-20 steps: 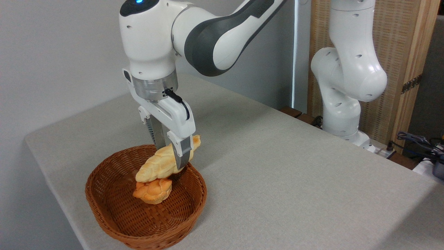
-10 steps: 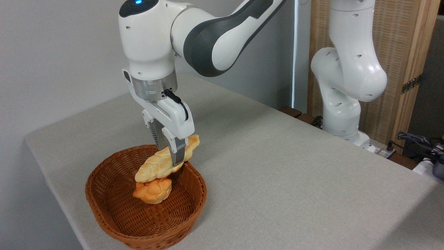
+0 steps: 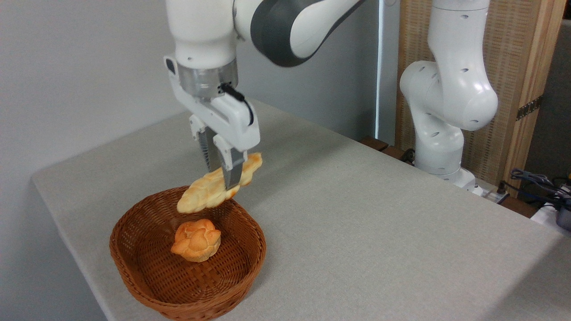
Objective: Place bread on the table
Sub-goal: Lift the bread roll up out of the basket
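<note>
Basket [image 3: 134,272]: near table's [image 3: 379,223] front-left corner, holding a round orange bun [image 3: 196,240].
Bread [image 3: 205,194]: in the air above basket's back rim, tilted, right end higher.
Gripper [image 3: 225,176]: clamped on bread's middle, pointing down.

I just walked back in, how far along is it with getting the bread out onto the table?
Done: the gripper is shut on the braided loaf and holds it in the air above the wicker basket, clear of the round bun left inside. In hand: carrying the loaf. Left: move it over bare table, set it down and let go.
</note>
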`<state>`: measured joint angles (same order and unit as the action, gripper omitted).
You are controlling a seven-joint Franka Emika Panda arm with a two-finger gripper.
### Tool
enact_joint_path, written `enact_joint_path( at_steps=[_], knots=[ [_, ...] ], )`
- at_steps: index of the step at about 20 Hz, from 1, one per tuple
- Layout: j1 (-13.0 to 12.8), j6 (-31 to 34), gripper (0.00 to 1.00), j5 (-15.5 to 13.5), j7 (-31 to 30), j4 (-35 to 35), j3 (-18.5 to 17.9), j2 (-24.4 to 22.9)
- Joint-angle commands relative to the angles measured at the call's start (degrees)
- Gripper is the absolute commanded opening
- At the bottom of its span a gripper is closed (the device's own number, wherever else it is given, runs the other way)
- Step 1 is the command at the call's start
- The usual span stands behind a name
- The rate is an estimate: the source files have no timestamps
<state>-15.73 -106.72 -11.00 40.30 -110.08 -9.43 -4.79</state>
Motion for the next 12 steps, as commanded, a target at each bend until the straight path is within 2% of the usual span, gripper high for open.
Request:
enact_joint_path(
  at_steps=[1,5,10,11,12],
  knots=[
    [-0.17,1.69,0.50,0.45,1.36,-7.06,-0.32,-7.41],
    [-0.35,2.30,0.50,0.54,2.07,-14.80,-0.23,-12.26],
    [-0.70,6.52,0.50,0.54,2.16,-17.45,0.47,-12.53],
    [-0.88,6.43,0.52,0.54,2.16,-17.45,0.47,-12.09],
    [-1.14,5.91,0.60,0.54,2.07,-17.36,0.47,-11.04]
  ],
)
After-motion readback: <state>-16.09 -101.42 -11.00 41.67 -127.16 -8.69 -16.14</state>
